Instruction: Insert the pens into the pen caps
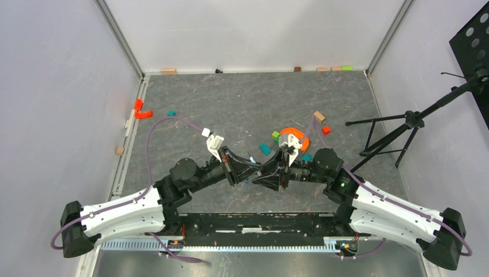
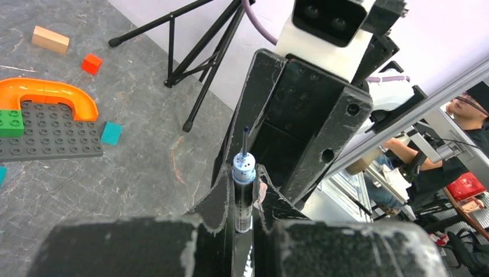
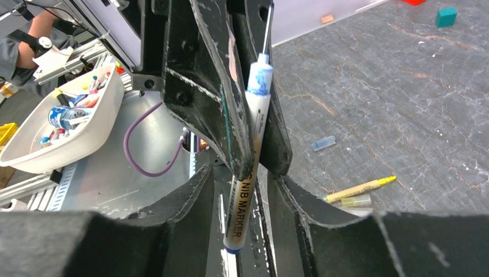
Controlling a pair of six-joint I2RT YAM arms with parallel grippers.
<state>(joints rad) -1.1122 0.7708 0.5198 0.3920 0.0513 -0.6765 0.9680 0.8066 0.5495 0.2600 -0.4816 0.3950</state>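
The white marker [image 3: 254, 115] is clamped by the left tool [image 2: 244, 176] toward the near edge of the table [image 1: 230, 98]. The right tool [image 3: 241, 182] is spread around its barrel. Released before that closes, it could be dropped.

The left arm [image 1: 132, 210] and the right arm [image 1: 383, 212] are stretched inward and high above the table so that their wrists face each other tip to tip, the left gripper [image 2: 245, 195] being closed on the white-barrelled pen [image 2: 243, 173] while the right gripper [image 3: 241, 203] is held with its fingers parted on either side of it.
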